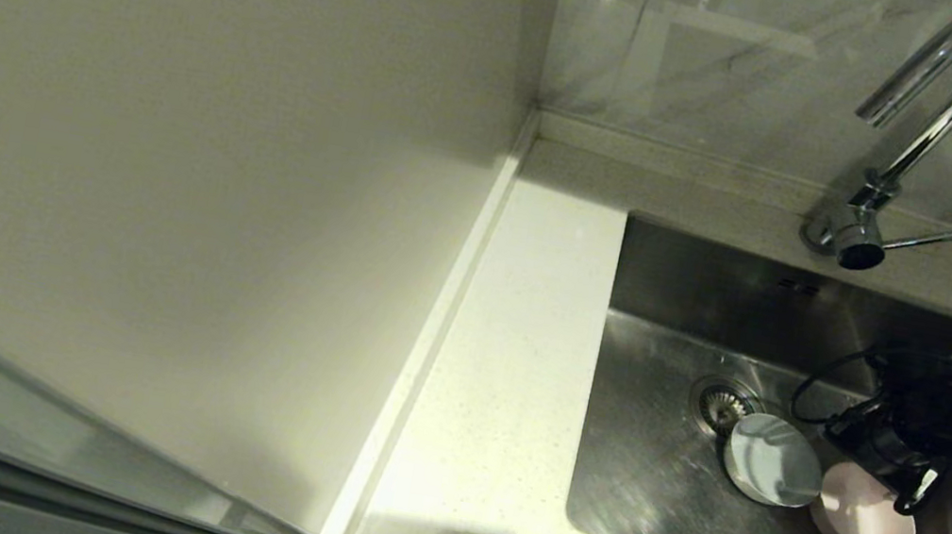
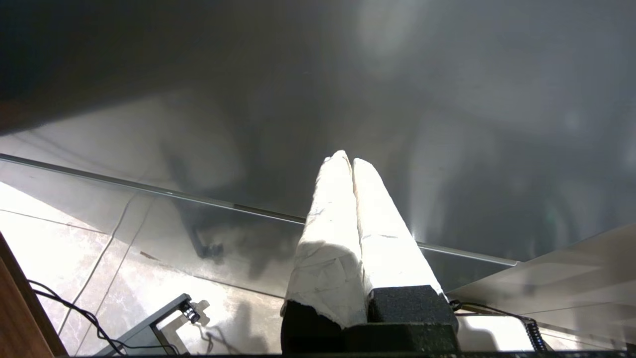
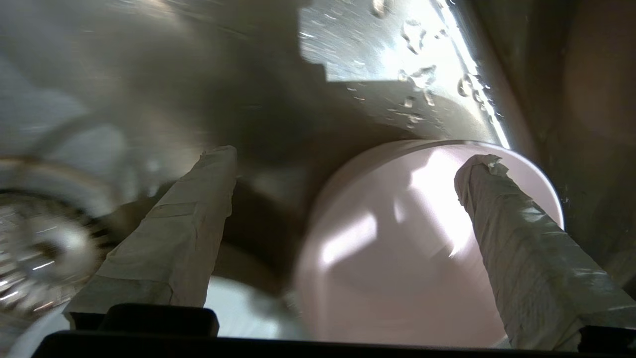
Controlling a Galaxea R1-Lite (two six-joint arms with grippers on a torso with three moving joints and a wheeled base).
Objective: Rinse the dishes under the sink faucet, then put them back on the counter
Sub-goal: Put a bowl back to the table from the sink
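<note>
right gripper [image 3: 343,184] fingers spread wide over pink bowl [image 3: 397,248], in sink [image 1: 651,486] | blue-grey bowl [image 1: 773,459] beside it, partly over drain [image 1: 722,403] | left gripper [image 2: 348,161] fingers closed, empty, parked away from sink

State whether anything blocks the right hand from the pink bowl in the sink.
Nothing visible does. The open right hand hangs just over the pink bowl, one finger above its inside, the other beside its rim, over the sink floor.
</note>
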